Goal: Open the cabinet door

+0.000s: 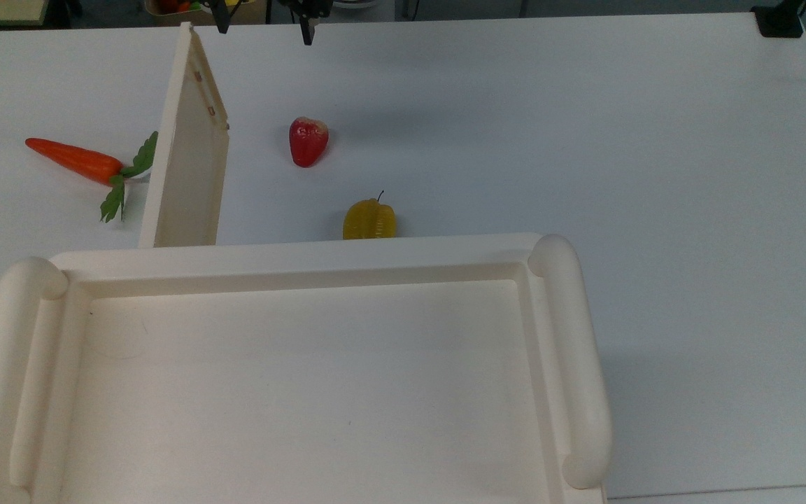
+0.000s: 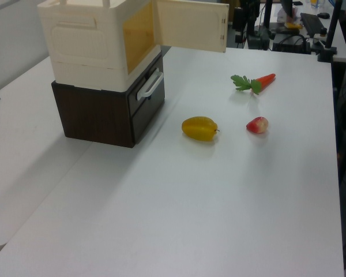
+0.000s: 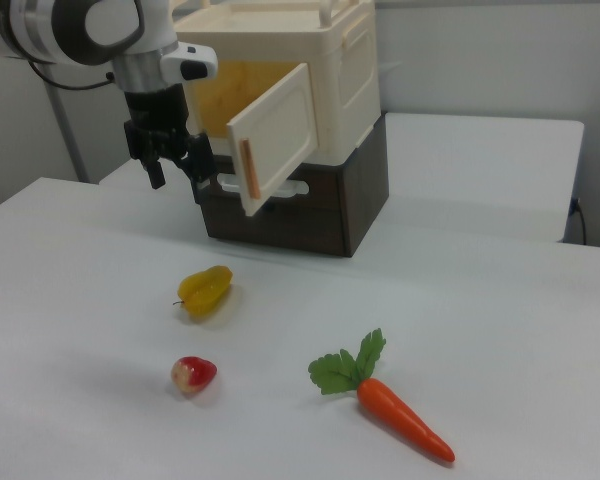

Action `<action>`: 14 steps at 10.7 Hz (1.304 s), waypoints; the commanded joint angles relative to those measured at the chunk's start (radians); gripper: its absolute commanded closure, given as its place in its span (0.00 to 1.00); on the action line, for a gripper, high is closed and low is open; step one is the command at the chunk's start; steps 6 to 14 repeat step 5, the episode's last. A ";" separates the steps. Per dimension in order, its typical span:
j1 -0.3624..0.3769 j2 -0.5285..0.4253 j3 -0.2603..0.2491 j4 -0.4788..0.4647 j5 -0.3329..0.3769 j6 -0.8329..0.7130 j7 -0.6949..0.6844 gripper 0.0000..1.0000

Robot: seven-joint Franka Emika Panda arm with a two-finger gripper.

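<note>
1. Cabinet door [image 3: 272,135]: swung wide off the cabinet [image 3: 310,60], at 11 o'clock in the top view
2. Gripper [image 3: 175,165]: fingers spread, empty, beside the door's free edge
3. Door seems light, stiff; best gripped at its orange handle [image 3: 246,172]

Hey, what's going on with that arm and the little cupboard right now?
Black two-finger tool open, holding nothing, clear of the door. Cream-white flat cabinet door swung wide open. Nothing blocking it.

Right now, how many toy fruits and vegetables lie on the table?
3: carrot at the top view's left, red fruit mid-table, yellow fruit nearest the cabinet. None seem hidden.
</note>
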State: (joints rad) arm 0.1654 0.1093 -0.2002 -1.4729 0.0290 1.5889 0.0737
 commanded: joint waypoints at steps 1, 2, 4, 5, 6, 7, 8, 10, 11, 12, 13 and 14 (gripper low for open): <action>0.010 -0.022 -0.030 -0.038 -0.018 0.005 -0.018 0.00; 0.013 -0.022 -0.050 -0.038 -0.018 0.005 -0.020 0.00; 0.010 -0.022 -0.057 -0.037 -0.018 0.006 -0.018 0.00; 0.011 -0.022 -0.067 -0.035 -0.018 0.005 -0.018 0.00; 0.011 -0.022 -0.067 -0.035 -0.018 0.005 -0.018 0.00; 0.011 -0.022 -0.067 -0.035 -0.018 0.005 -0.018 0.00; 0.011 -0.022 -0.067 -0.035 -0.018 0.005 -0.018 0.00; 0.011 -0.022 -0.067 -0.035 -0.018 0.005 -0.018 0.00; 0.011 -0.022 -0.067 -0.035 -0.018 0.005 -0.018 0.00; 0.011 -0.022 -0.067 -0.035 -0.018 0.005 -0.018 0.00; 0.011 -0.022 -0.067 -0.035 -0.018 0.005 -0.018 0.00; 0.011 -0.022 -0.067 -0.035 -0.018 0.005 -0.018 0.00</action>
